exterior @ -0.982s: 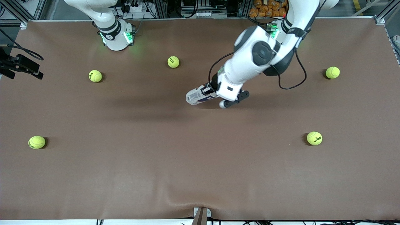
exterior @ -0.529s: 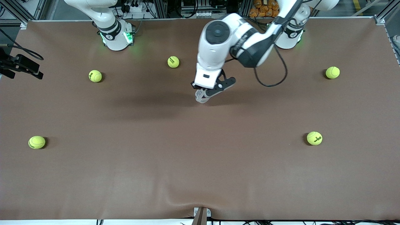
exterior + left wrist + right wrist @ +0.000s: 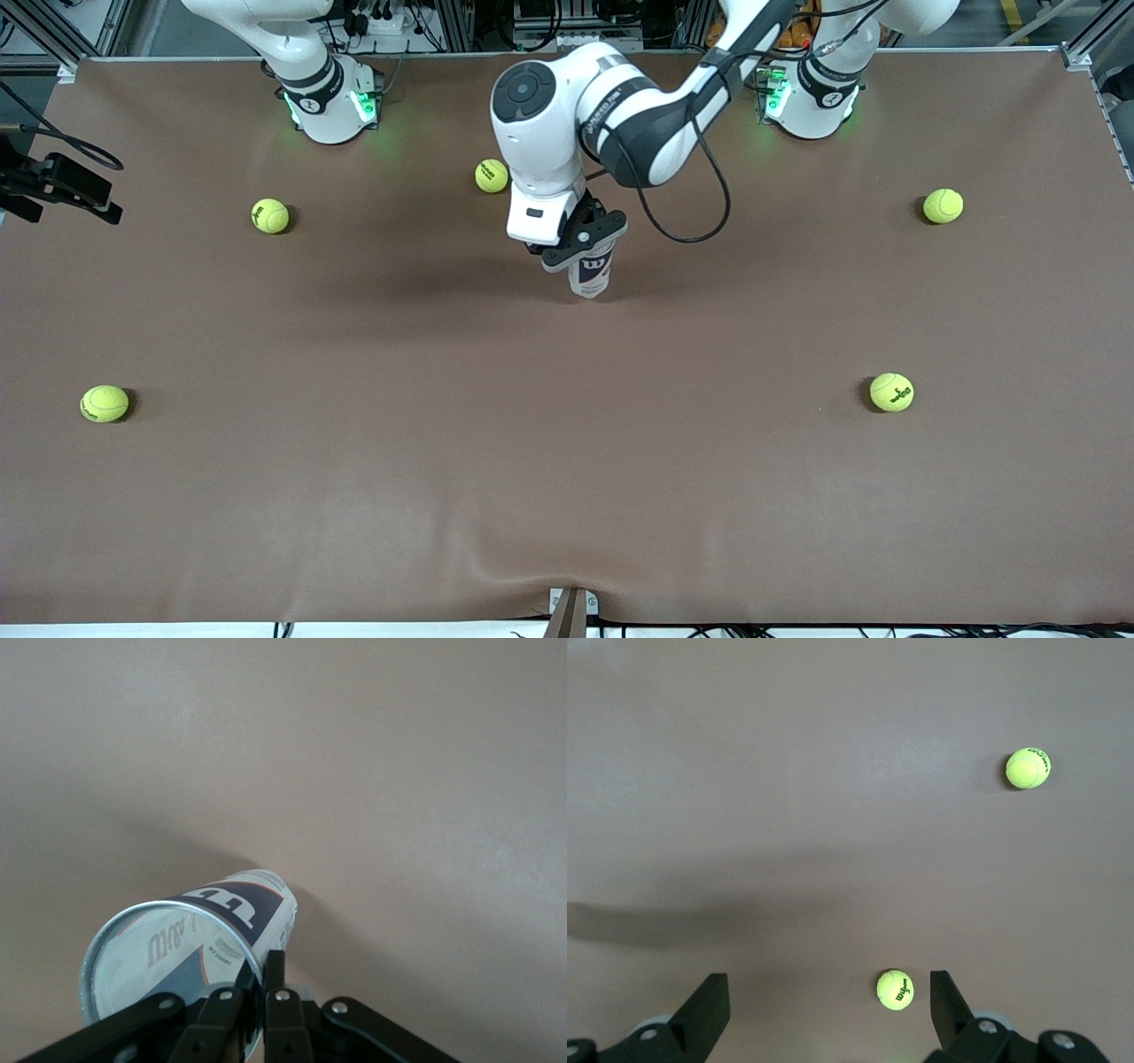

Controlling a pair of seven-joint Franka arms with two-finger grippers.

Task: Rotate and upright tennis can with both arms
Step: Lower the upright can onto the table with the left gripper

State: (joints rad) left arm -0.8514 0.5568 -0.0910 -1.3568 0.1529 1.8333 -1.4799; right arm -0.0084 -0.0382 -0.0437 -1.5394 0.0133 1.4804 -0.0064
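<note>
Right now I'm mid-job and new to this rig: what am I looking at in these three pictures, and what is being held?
You have two white robot arms at a brown table. The wide picture looks down from across the table. The other two come from cameras on each arm's wrist.

The left gripper is shut on the rim of the tennis can, over the middle of the table. Its wrist view shows the can's silvery rim between the fingers.

The right gripper is open and holds nothing. That arm waits raised above its end of the table.

Five loose tennis balls lie scattered, one near the can.
</note>
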